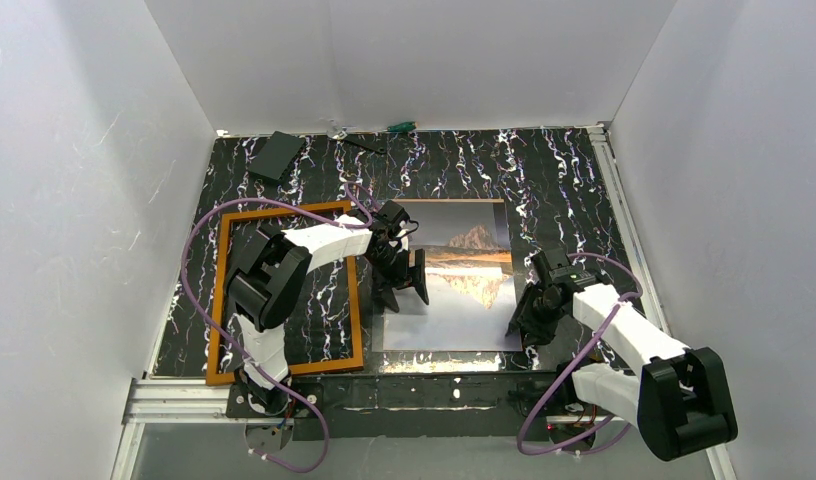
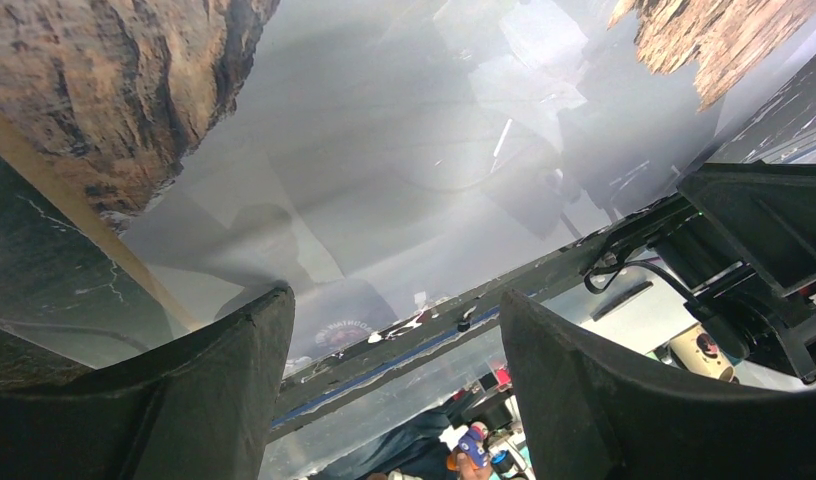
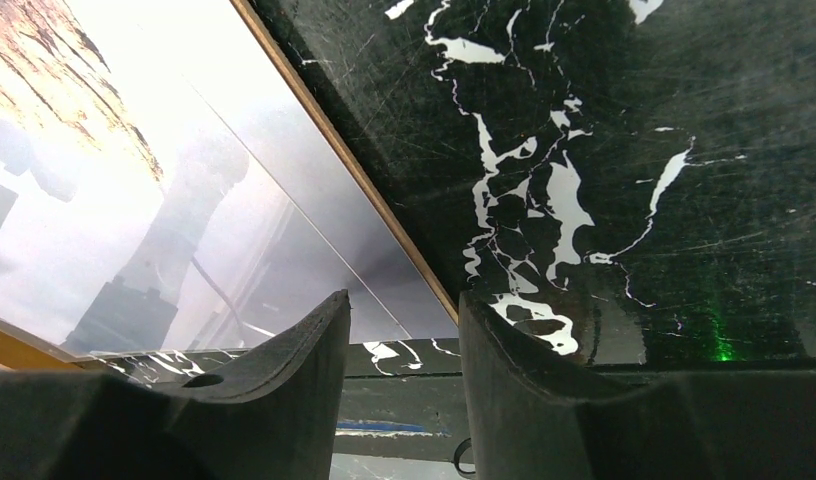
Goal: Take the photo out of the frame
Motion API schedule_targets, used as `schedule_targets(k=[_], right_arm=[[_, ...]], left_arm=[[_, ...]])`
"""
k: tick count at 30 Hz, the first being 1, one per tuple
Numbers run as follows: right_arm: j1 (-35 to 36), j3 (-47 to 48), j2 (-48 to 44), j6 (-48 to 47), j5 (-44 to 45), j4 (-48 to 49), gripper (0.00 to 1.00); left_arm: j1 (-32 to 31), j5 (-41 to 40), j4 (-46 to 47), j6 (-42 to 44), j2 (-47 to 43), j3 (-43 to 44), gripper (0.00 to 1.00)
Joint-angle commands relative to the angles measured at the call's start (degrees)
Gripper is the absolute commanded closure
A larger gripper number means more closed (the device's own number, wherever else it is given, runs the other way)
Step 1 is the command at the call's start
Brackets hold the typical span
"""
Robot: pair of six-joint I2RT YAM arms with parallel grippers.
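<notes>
The photo [image 1: 464, 305] lies loose at 3 o'clock of the frame [image 1: 220, 300].
The left gripper [image 1: 403, 292] is wide above it; the right gripper [image 1: 524, 320] is narrow. Both are empty.

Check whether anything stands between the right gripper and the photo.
Nothing visible does. The right gripper, open, sits right over the right edge of the photo, with only the table beside it. The frame lies apart on the left.
</notes>
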Motion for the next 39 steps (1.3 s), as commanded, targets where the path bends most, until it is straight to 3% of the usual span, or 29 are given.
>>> schedule_targets(k=[1, 39], right_arm=[[0.4, 1.8, -2.2, 1.7, 0.0, -2.0, 0.49], [0.5, 3.5, 5.4, -1.7, 2.6, 1.0, 0.47]], left_arm=[[-0.4, -3.3, -5.5, 1.3, 1.8, -3.3, 0.25], [-0.4, -3.4, -6.1, 2.0, 1.9, -3.4, 0.25]])
